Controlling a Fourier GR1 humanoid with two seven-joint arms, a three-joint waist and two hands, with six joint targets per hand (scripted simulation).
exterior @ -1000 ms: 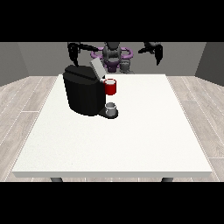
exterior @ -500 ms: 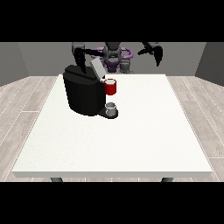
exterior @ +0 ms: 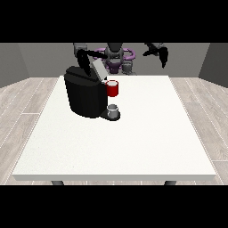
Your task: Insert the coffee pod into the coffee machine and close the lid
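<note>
A white counter (exterior: 133, 142) fills most of the view, its near edge casting a dark line beneath. A small grey cup (exterior: 113, 109) stands on it, near the middle. Pale wood-plank floor (exterior: 20, 116) shows on both sides. Grey walls (exterior: 26, 62) rise behind.

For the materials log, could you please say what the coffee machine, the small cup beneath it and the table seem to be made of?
Coffee machine: probably matte black plastic, no glints. Cup: grey, possibly metal or plastic; unclear. Table: white, smooth, matte top, perhaps laminate.
</note>
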